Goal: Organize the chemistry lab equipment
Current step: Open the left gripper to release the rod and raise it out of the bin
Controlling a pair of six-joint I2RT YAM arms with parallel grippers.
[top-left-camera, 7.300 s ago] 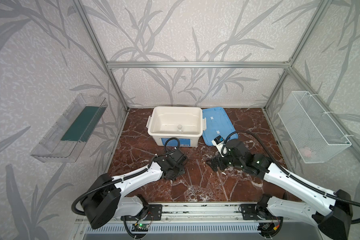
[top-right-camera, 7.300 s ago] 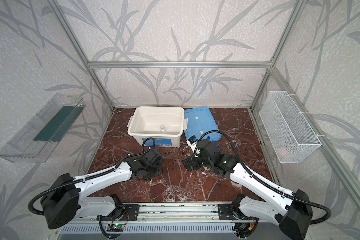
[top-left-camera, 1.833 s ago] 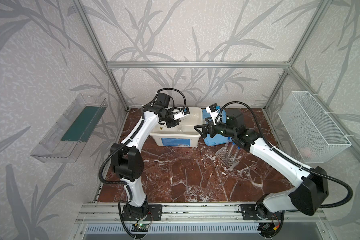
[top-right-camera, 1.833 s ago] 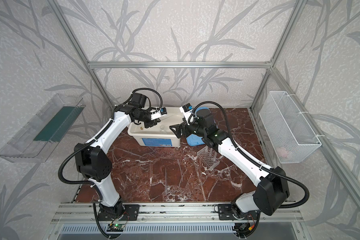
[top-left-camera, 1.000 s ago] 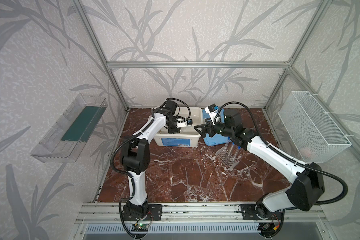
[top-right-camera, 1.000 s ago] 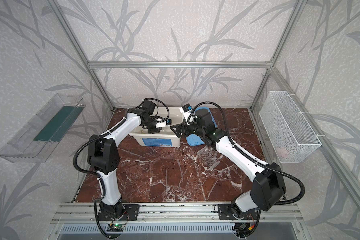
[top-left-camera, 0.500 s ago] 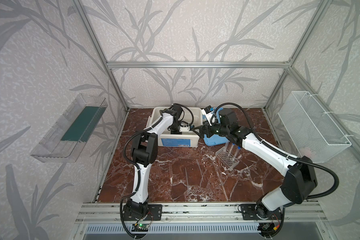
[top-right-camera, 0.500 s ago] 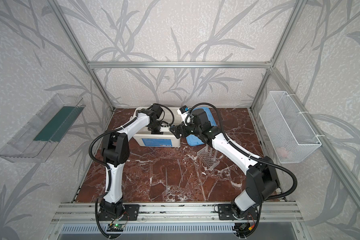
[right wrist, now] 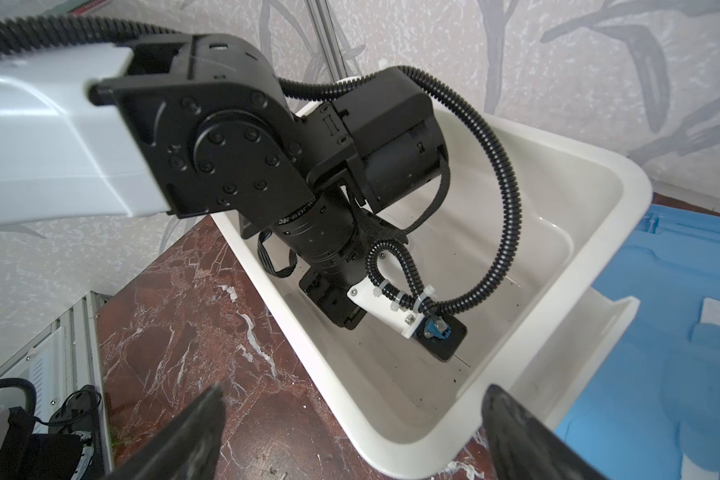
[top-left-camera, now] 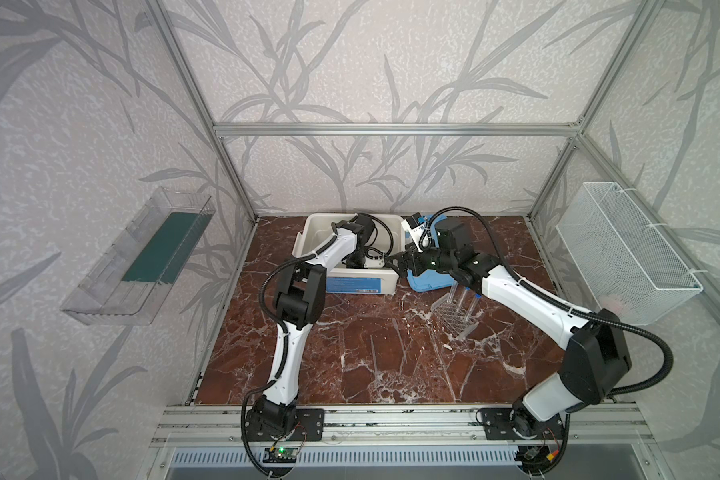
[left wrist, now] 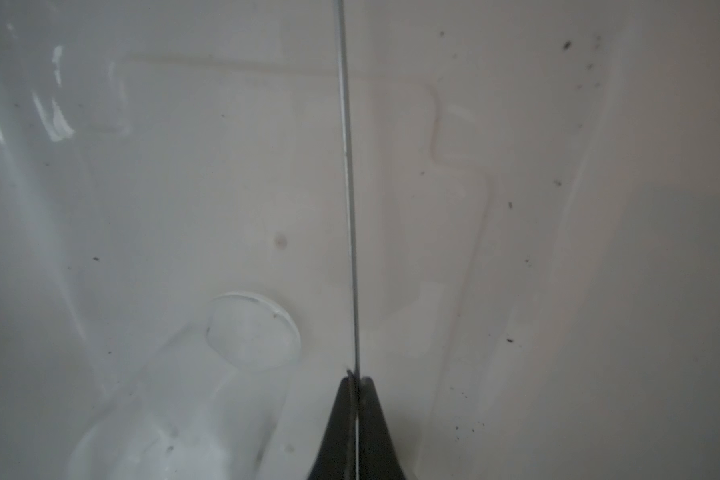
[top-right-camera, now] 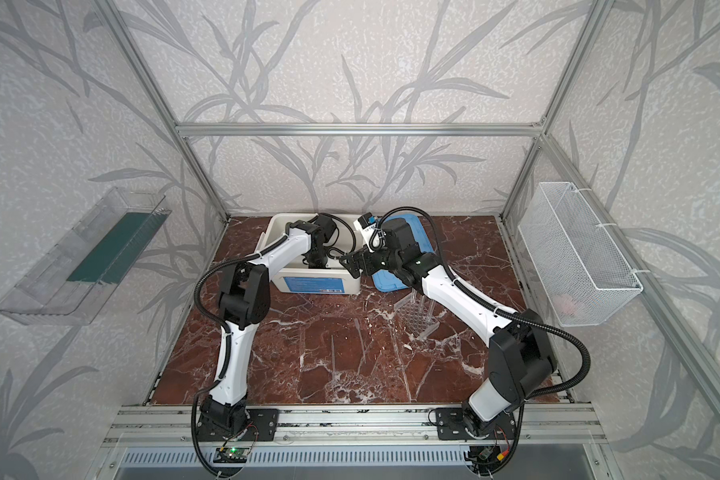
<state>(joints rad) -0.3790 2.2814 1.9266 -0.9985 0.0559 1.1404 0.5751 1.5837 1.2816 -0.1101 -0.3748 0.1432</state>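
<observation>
So the counter (top-left-camera: pixel 350 374) (top-right-camera: pixel 308 365) is a dark red-brown marble slab with white veins all over. At the back, roughly in the middle, sits a white tub (top-left-camera: pixel 358 284) (top-right-camera: pixel 316 284) with a blue label on its front wall. A blue lid (top-left-camera: pixel 429 282) (top-right-camera: pixel 416 232) lies flat right up against the tub's right side. A clear perforated rack (top-left-camera: pixel 454 316) (top-right-camera: pixel 416 318) stands on the right half, near the lid's front corner and a bit closer to the front edge.

White links (top-left-camera: pixel 336 250), black joints (top-left-camera: pixel 300 293), ribbed black cables (right wrist: pixel 510 183).
</observation>
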